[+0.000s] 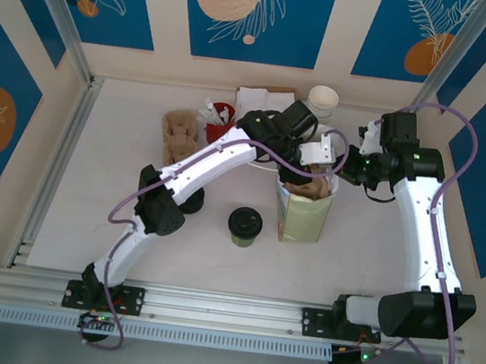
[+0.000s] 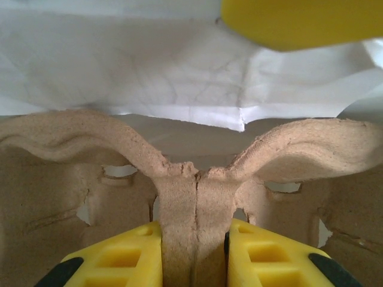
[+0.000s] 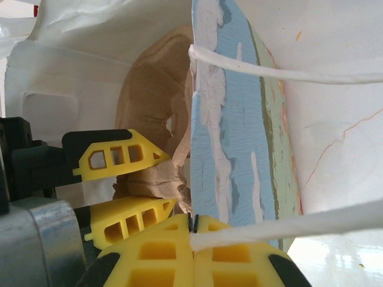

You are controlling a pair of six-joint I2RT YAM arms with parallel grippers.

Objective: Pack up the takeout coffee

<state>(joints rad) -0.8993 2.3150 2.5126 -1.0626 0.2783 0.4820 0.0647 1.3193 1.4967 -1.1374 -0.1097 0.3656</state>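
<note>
The takeout coffee [image 1: 244, 226], a small cup with a black lid, stands alone on the table left of the paper bag [image 1: 304, 213]. My left gripper [image 2: 194, 239] is shut on the centre rib of a brown pulp cup carrier [image 2: 78, 134] and holds it inside the bag's mouth [image 1: 306, 171]. My right gripper [image 3: 192, 230] is shut on the bag's rim [image 3: 239, 131], where the white cord handle [image 3: 299, 224] crosses. In the right wrist view the left gripper's yellow fingers [image 3: 119, 155] clamp the carrier [image 3: 152, 89] inside the bag.
A second pulp carrier [image 1: 179, 134], a red holder [image 1: 219, 126] and white napkins [image 1: 259, 98] lie at the back. A stack of lidless cream cups [image 1: 323, 101] stands behind the bag. A black stack [image 1: 190, 198] sits under the left arm. Walls enclose the table.
</note>
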